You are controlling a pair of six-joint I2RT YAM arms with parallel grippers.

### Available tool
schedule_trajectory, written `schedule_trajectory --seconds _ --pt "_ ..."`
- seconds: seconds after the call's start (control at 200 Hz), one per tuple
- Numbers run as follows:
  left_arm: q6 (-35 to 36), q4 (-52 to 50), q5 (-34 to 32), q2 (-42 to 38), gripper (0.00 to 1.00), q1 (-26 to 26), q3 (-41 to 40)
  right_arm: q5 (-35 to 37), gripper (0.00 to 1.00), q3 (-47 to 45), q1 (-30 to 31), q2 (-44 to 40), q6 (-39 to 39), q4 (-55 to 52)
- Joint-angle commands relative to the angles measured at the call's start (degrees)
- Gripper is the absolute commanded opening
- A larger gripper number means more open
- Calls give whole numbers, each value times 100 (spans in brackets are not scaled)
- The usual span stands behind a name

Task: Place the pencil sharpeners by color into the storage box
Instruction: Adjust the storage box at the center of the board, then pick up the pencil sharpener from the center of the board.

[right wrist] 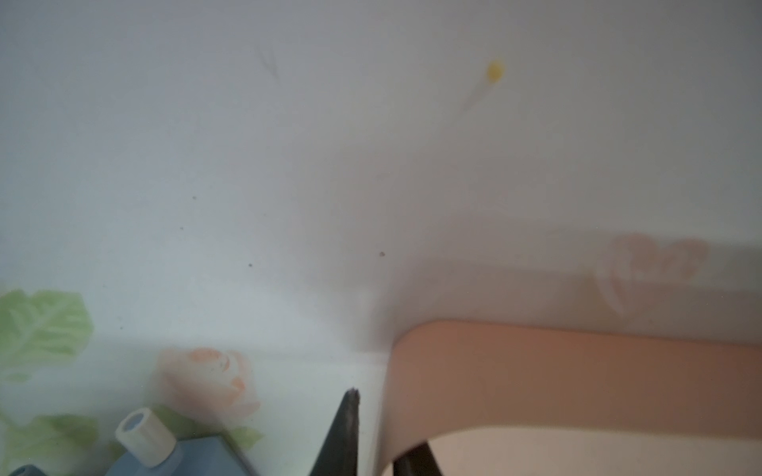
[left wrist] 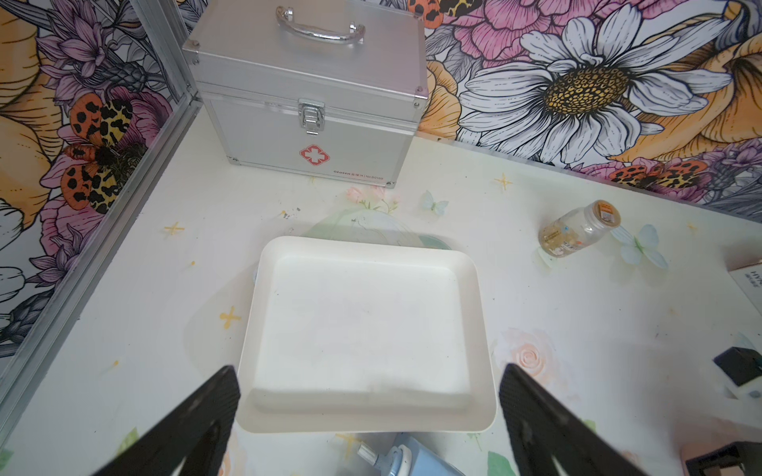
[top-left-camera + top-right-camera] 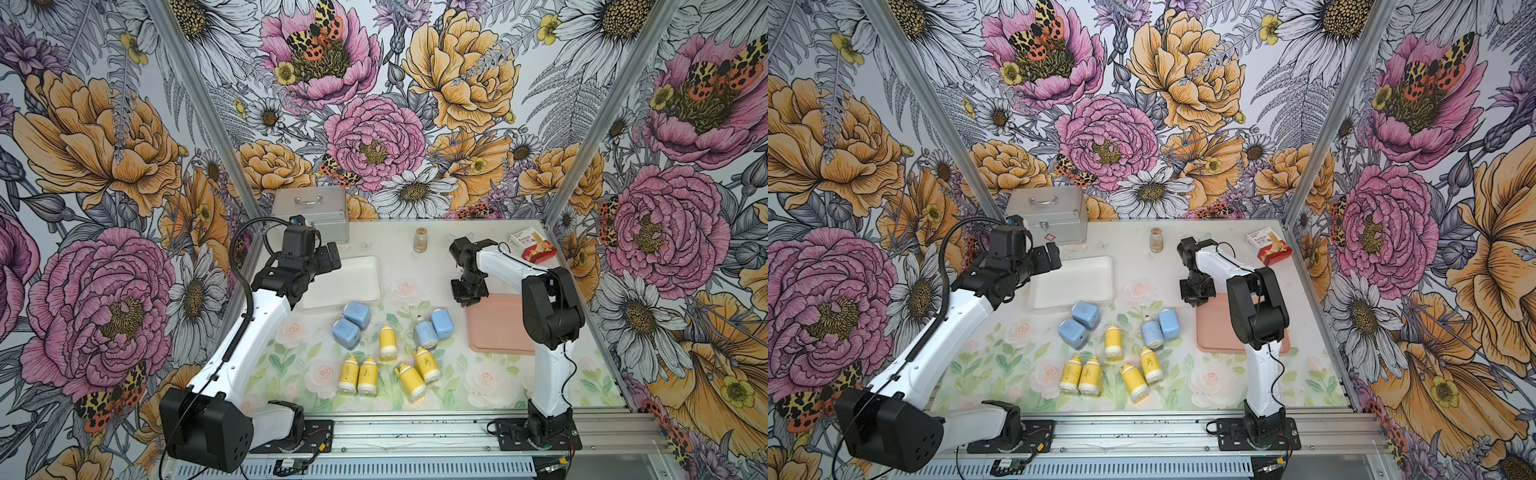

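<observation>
The silver case (image 3: 309, 212) stands behind the white tray (image 3: 361, 282), toward the back wall, lid latched. The pink tray (image 3: 494, 332) lies well apart from the white tray, off to its right, partly hidden by my right arm.

My left gripper (image 3: 331, 257) hovers above the white tray's far left corner, jaws spread wide, nothing between them. My right gripper (image 3: 468, 293) points down at the pink tray's corner nearest the white tray. In the right wrist view one finger (image 1: 342, 432) stands outside that rim and the other just inside, the gap narrow; the view is blurred, so I cannot tell whether they pinch the rim.

A red-and-white carton (image 3: 533, 249) sits far right of the white tray, by the back wall.

All the sharpeners lie on the table:
- A blue sharpener (image 3: 357, 314) just in front of the white tray touches a second blue sharpener (image 3: 345, 333).
- Farther right, a third blue sharpener (image 3: 424, 333) touches a fourth blue sharpener (image 3: 441, 323).
- A yellow sharpener (image 3: 388, 341) lies between those pairs.
- Farther from the white tray, a yellow sharpener (image 3: 348, 374) lies beside another yellow sharpener (image 3: 367, 376).
- Right of them, a yellow sharpener (image 3: 410, 379) lies beside the last yellow sharpener (image 3: 427, 363).

A brown vial (image 3: 420, 240) stands beyond the white tray's right end.
</observation>
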Motion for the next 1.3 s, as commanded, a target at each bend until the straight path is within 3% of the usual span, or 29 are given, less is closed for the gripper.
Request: schedule_trajectory --seconds 0.0,0.175,0.37,0.395,0.676,0.921,1.296 --pt "-66 -14 195 -114 99 68 8 -14 21 91 88 -10 -51 98" --pt "-105 -16 221 -133 99 116 8 221 29 86 217 -415 47 -116" --pt "-179 -18 245 -162 99 203 6 229 29 104 468 -1134 52 -676" --pt "-188 -16 256 -170 99 227 11 615 40 111 505 -1229 193 -736" --pt "-263 -14 343 -242 99 312 -5 483 66 123 1219 -1712 391 -1050" --pt "-264 -15 376 -323 99 312 -18 450 67 111 1636 -1399 475 -1010" --pt "-245 -18 389 -334 99 317 -14 98 71 21 1706 -1073 374 -707"
